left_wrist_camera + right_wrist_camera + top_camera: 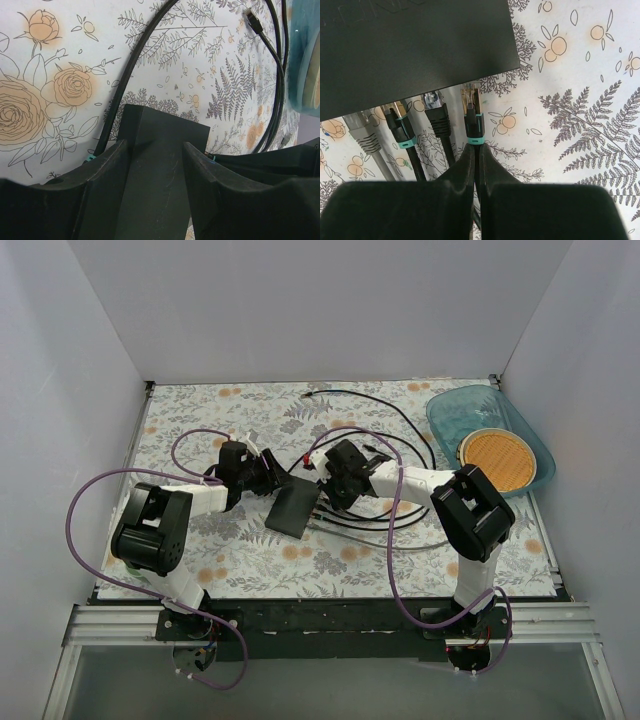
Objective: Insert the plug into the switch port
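The switch (pixel 410 45) runs off the top and left edges of the right wrist view, and its sockets cannot be seen. Just below the switch, the back end of the plug (pixel 472 117) hides inside the right gripper (pixel 476 150). In the left wrist view, the left gripper (pixel 157 149) covers the switch's near sides.

Three other plugs (pixel 437 114) crowd the switch's (pixel 293 508) socket edge, right beside the plug (pixel 472 107) pinched in the right gripper (pixel 476 150). Its other side is bare mat (pixel 250 560). Black cables (pixel 360 523) loop across the mat right of the switch. A blue tray (pixel 450 415) fills the far right corner, and the left arm stands over the near-left mat.
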